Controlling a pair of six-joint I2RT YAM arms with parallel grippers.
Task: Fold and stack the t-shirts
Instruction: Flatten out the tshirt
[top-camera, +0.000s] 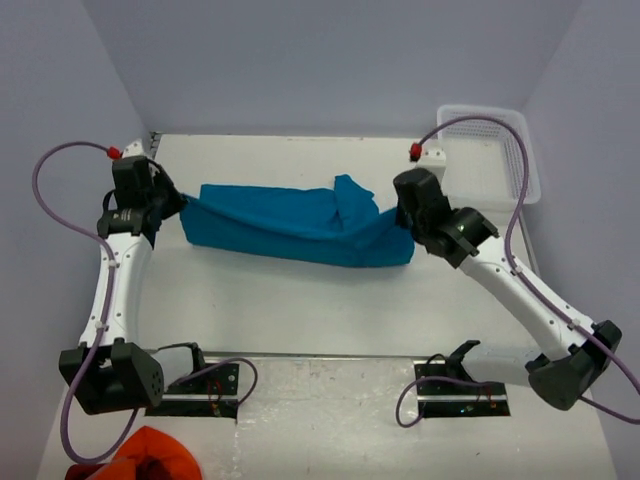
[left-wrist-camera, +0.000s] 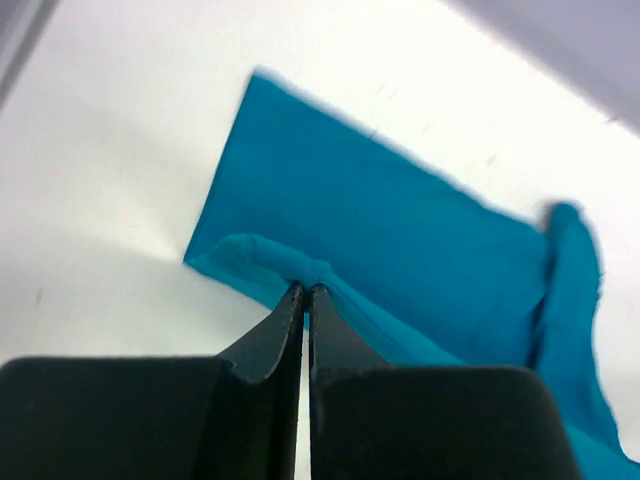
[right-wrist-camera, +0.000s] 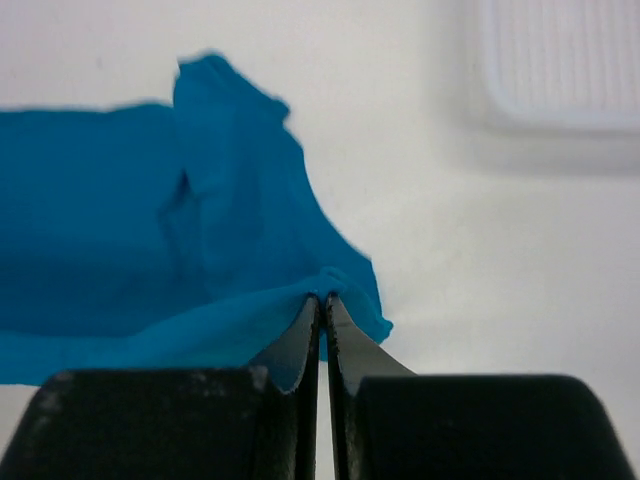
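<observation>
A teal-blue t-shirt (top-camera: 290, 225) stretches across the far half of the table as a long band, held between both arms. My left gripper (top-camera: 183, 205) is shut on its left end; in the left wrist view the cloth (left-wrist-camera: 400, 250) bunches at the pinched tips of that gripper (left-wrist-camera: 306, 288). At the right end my right gripper (top-camera: 402, 222) is shut on the fabric, and its wrist view shows a fold of the shirt (right-wrist-camera: 150, 260) caught at the tips of the gripper (right-wrist-camera: 323, 298). A loose flap (top-camera: 352, 198) stands up near the right end.
A white plastic basket (top-camera: 500, 150) sits at the far right corner, also seen as a basket (right-wrist-camera: 560, 70) in the right wrist view. An orange-red bunched cloth (top-camera: 150, 455) lies at the near left edge. Purple cables loop beside both arms.
</observation>
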